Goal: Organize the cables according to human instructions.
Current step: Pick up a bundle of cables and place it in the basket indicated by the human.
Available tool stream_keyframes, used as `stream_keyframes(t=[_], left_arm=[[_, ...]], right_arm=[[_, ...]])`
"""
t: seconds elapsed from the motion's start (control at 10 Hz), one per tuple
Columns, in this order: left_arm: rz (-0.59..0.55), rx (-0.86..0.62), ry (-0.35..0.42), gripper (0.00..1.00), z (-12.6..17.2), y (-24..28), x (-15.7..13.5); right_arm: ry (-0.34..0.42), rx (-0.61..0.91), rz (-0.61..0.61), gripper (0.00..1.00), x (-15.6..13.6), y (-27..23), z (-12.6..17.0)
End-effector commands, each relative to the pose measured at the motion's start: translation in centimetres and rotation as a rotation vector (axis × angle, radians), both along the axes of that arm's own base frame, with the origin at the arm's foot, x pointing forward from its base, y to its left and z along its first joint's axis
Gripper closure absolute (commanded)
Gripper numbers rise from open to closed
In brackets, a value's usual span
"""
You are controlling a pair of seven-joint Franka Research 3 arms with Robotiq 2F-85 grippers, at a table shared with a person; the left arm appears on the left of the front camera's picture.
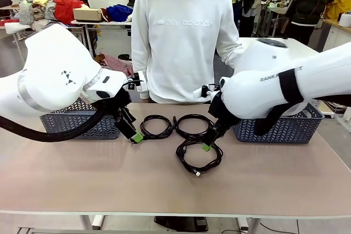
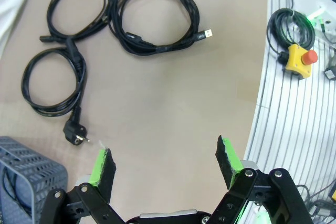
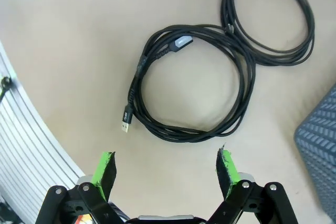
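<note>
Hovering low over the table, the left gripper (image 1: 136, 137) and right gripper (image 1: 207, 146) both stand spread wide, carrying nothing. Three cables lie in loose coils between the two baskets. The USB cable (image 3: 135, 85) sits under the right gripper, a second coil (image 3: 308, 30) lies behind it, and the plug cable (image 2: 52, 110) is farthest from the right basket. They look light, floppy and rubbery. I'd pinch across all the bundled strands, away from the connectors, or the coil may unravel.
</note>
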State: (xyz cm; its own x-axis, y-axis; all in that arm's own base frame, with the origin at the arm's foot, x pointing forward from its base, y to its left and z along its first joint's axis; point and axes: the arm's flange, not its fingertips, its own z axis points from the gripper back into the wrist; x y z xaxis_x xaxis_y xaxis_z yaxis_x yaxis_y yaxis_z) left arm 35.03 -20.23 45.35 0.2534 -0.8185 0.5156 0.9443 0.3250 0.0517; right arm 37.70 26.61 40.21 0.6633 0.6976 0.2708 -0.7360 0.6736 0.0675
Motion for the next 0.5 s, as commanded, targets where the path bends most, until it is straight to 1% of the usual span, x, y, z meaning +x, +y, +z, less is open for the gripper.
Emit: stream_keyframes(t=[0.0, 0.4], left_arm=[[0.006, 0.0, -0.003, 0.0, -0.1, 0.1, -0.1], [0.006, 0.0, -0.003, 0.0, -0.1, 0.1, -0.1]], right_arm=[[0.056, -0.062, -0.116, 0.0, 0.8, 3.0, -0.2], [0.124, -0.076, -0.192, 0.0, 1.3, 6.6, -2.9]])
